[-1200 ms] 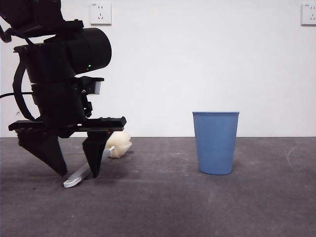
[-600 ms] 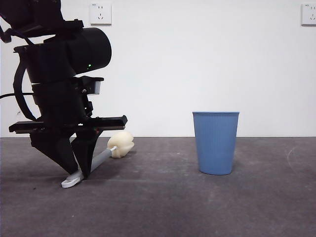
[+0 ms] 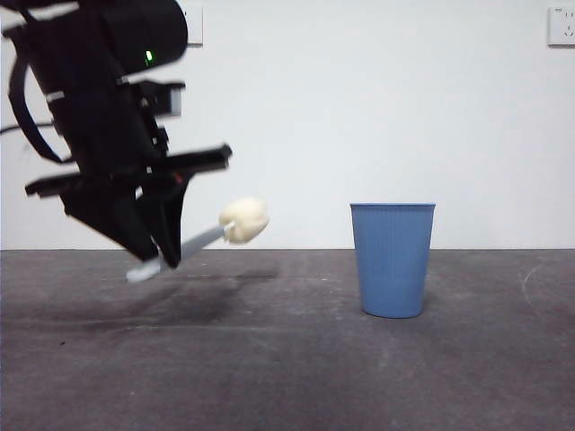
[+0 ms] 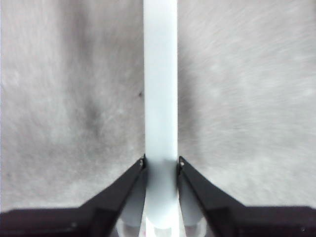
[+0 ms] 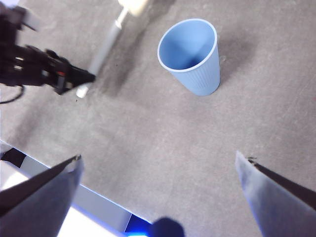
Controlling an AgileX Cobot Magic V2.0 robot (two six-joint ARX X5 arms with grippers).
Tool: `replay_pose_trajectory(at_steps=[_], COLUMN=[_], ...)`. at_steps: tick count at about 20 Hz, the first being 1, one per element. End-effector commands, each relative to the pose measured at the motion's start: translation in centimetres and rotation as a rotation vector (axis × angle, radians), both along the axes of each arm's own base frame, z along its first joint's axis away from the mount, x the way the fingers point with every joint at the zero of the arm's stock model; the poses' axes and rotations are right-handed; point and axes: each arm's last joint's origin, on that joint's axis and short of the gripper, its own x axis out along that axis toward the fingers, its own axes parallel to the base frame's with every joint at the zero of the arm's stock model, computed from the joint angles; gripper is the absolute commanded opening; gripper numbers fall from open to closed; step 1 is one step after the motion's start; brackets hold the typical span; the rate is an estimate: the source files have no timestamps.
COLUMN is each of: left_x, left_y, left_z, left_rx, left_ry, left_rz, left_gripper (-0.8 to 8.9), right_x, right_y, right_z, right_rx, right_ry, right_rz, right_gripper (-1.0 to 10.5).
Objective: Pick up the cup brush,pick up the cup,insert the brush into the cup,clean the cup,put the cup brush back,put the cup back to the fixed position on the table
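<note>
My left gripper [image 3: 159, 260] is shut on the grey handle of the cup brush [image 3: 205, 239] and holds it off the table [image 3: 287, 368], tilted, with the cream sponge head [image 3: 244, 220] up and pointing toward the cup. In the left wrist view the handle [image 4: 160, 89] runs straight out between the closed jaws of the left gripper [image 4: 160, 163]. The blue ribbed cup [image 3: 393, 260] stands upright on the table to the right, empty [image 5: 190, 57]. My right gripper [image 5: 158, 158] is open, high above the table, well short of the cup. The right wrist view also shows the brush [image 5: 106, 47] and the left gripper [image 5: 74, 79].
A white wall stands behind the table with a socket [image 3: 561, 25] at the top right. The table's near edge [image 5: 98, 205] shows in the right wrist view. Bare table lies between the brush and the cup.
The left gripper closed on the brush handle on the table, then lifted it. The brush now hangs in the air, tilted, with its sponge head higher and nearer the cup. The cup has not moved.
</note>
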Motion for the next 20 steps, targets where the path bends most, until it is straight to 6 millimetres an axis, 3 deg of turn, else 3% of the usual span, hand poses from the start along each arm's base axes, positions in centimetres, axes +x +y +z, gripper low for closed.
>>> replay_pose_trajectory(at_steps=[1, 5, 11, 15, 20], left_x=[-0.7, -2.4, -5.6, -7.3, -8.1], left_y=[0.4, 1.4, 3.2, 4.3, 4.8], left_z=[1.5, 4.5, 8.5, 9.7, 10.0], left_rx=[0.004, -0.014, -0.065, -0.056, -0.045], left_ry=[-0.046, -0.116, -0.217, -0.233, -0.227], left_rz=[-0.059, -0.121, -0.165, -0.186, -0.195], left_gripper=[-0.08, -0.09, -0.08, -0.08, -0.09], right_x=[0.6, 2.0, 4.4, 5.1, 4.7], right_y=[0.1, 0.5, 1.8, 2.7, 3.3], right_z=[-0.1, -0.8, -5.5, -9.5, -13.7], right_rx=[-0.001, 0.0, 0.023, 0.048, 0.039], right_ry=[0.002, -0.002, -0.007, -0.054, -0.145], right_rz=[0.004, 0.021, 0.089, 0.094, 0.036], right_gripper=[5.6, 5.6, 5.6, 5.6, 5.6])
